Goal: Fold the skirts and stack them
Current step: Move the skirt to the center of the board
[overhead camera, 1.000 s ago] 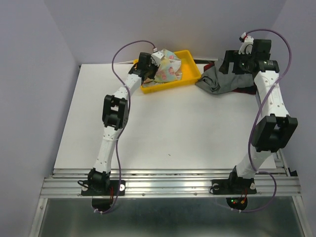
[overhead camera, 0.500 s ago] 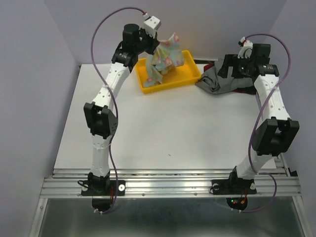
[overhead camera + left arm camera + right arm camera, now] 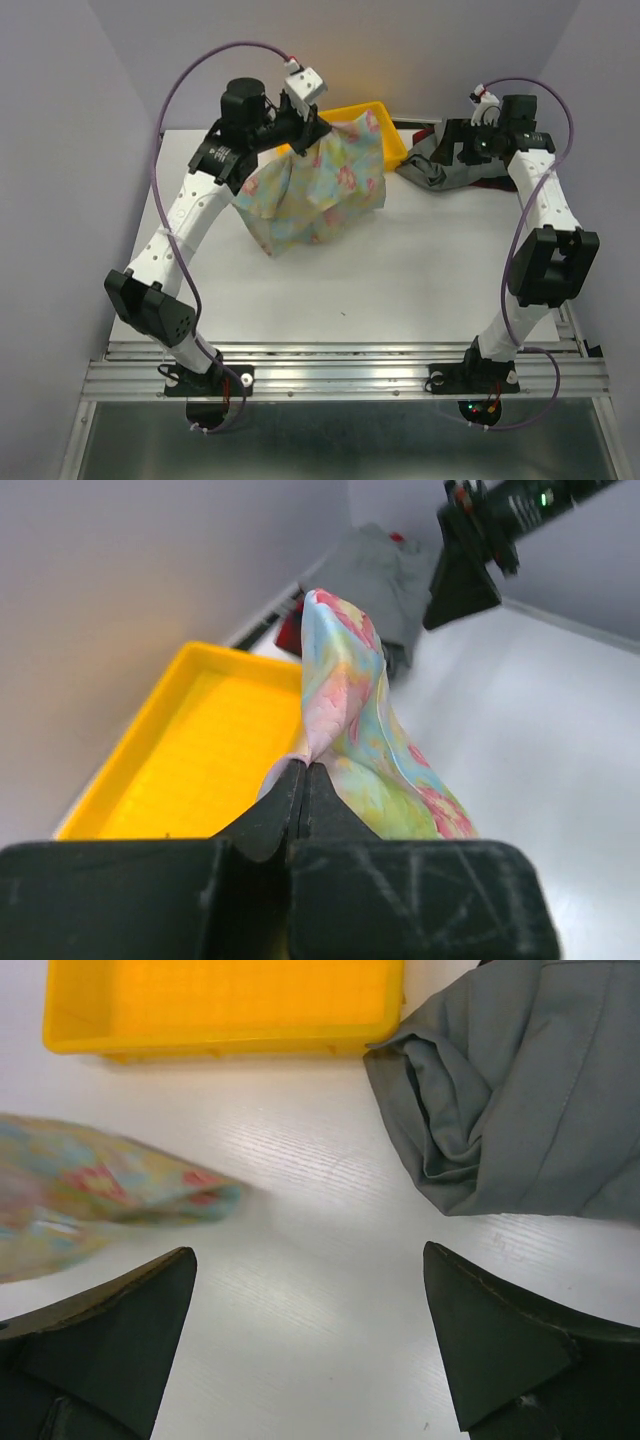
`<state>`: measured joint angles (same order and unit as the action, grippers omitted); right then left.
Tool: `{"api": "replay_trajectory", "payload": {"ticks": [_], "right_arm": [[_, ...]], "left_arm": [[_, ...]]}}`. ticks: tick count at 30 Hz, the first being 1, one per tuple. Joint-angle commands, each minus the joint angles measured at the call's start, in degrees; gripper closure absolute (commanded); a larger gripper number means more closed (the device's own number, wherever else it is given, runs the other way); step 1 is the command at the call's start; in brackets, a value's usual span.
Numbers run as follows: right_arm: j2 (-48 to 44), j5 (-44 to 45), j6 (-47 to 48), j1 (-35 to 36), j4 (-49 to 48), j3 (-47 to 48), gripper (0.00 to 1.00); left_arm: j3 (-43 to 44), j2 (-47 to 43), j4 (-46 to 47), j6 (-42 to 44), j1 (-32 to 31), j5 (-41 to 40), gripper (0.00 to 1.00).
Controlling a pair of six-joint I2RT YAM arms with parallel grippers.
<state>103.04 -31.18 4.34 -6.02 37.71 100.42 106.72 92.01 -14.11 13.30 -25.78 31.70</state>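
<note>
Top external view: left claw [image 3: 318, 134] pinched shut on floral skirt [image 3: 315, 195], which hangs below it over the tabletop's [image 3: 400, 280] far-middle part. Right claw [image 3: 310, 1345] wide open, empty, near grey skirt [image 3: 520, 1090] at far-right corner.

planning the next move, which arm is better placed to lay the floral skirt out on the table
Left. The left gripper is shut on the floral skirt, which hangs above the table. The right gripper is open and empty, over beside the grey skirt.
</note>
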Motion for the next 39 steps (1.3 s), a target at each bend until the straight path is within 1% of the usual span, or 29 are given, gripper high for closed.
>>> {"api": "replay_trajectory", "payload": {"ticks": [1, 2, 3, 5, 7, 10, 11, 14, 16, 18, 19, 21, 22, 24, 25, 27, 28, 29, 30, 31, 34, 36, 39], "right_arm": [[-0.21, -6.43, 3.22, -0.48, 0.07, -1.46, 0.01], [0.05, -7.13, 3.74, -0.48, 1.04, -1.46, 0.01], [0.14, -8.10, 5.31, -0.48, 3.05, -1.63, 0.01], [0.58, -11.35, 6.55, -0.48, 5.69, -2.07, 0.03], [0.32, -14.33, 7.00, -0.48, 6.58, -4.08, 0.04], [-0.30, -16.80, 6.74, -0.48, 6.15, -7.16, 0.05], [-0.65, -17.42, 6.65, -0.48, 5.80, -9.00, 0.07], [-0.65, -19.00, 6.38, 0.13, 4.91, -11.47, 0.10], [-0.13, -20.05, 6.65, 1.44, 4.47, -12.26, 0.13], [0.57, -21.98, 7.08, 2.15, 4.47, -12.53, 0.13], [0.84, -23.21, 7.17, 2.15, 4.65, -12.44, 0.13], [1.45, -25.59, 7.79, 3.55, 5.09, -12.01, 0.11], [1.89, -27.16, 9.10, 3.56, 6.39, -11.31, 0.10], [2.25, -27.36, 12.16, 5.22, 8.76, -10.95, 0.09], [2.34, -26.49, 12.97, 5.23, 9.48, -11.38, 0.09], [2.34, -25.25, 14.55, 5.23, 10.27, -12.52, 0.11], [2.25, -23.94, 15.86, 5.23, 11.41, -13.14, 0.13], [2.42, -23.23, 16.14, 5.23, 11.85, -14.19, 0.16], [2.42, -22.53, 16.23, 5.23, 11.86, -14.81, 0.18], [2.42, -21.65, 16.31, 5.23, 11.86, -15.95, 0.20], [2.69, -20.24, 15.44, 5.23, 10.80, -17.62, 0.21], [2.86, -19.02, 14.74, 5.23, 9.40, -19.20, 0.21], [3.30, -17.26, 14.56, 5.76, 8.17, -21.31, 0.23]], "left_arm": [[-11.51, -1.83, -2.33, 3.40, -3.30, 1.69, 1.00], [-15.01, -2.18, -2.59, 3.75, -3.92, 2.13, 1.00], [-16.35, -1.92, -3.20, 4.27, -5.32, 2.40, 1.00], [-18.55, -0.34, -3.12, 3.49, -5.95, 4.06, 1.00], [-18.48, 2.81, -2.86, 1.83, -5.77, 5.21, 1.00], [-14.80, 6.77, -3.29, 1.55, -5.25, 6.70, 1.00], [-11.22, 9.65, -4.86, 4.08, -5.16, 8.01, 1.00], [-6.62, 14.67, -9.70, 7.34, -6.20, 9.69, 1.00], [-2.84, 16.88, -14.88, 10.76, -7.35, 10.83, 1.00], [-2.12, 15.41, -18.40, 16.29, -9.01, 11.88, 1.00], [-3.52, 13.74, -17.98, 17.36, -9.37, 12.06, 1.00], [-10.36, 10.05, -15.70, 18.96, -9.64, 12.07, 1.00], [-12.48, 6.38, -13.42, 20.96, -9.64, 11.81, 1.00], [-18.26, 2.84, -12.96, 24.47, -9.64, 11.37, 1.00], [-19.95, 0.04, -13.48, 28.67, -9.64, 10.32, 1.00], [-23.74, -1.74, -16.98, 35.09, -9.64, 9.00, 1.00], [-24.97, -2.27, -22.40, 38.87, -9.64, 8.03, 1.00], [-27.94, -2.79, -27.06, 45.87, -9.73, 5.76, 1.00], [-29.88, -2.97, -28.76, 48.81, -9.73, 4.26, 1.00], [-31.81, -3.41, -30.09, 54.06, -9.73, 1.37, 1.00], [-39.90, -4.73, -29.67, 57.97, -9.73, -4.27, 0.99], [-43.94, -5.26, -27.04, 58.85, -9.73, -5.68, 0.95], [-47.11, -5.52, -25.27, 59.99, -9.73, -7.00, 0.91]]}}
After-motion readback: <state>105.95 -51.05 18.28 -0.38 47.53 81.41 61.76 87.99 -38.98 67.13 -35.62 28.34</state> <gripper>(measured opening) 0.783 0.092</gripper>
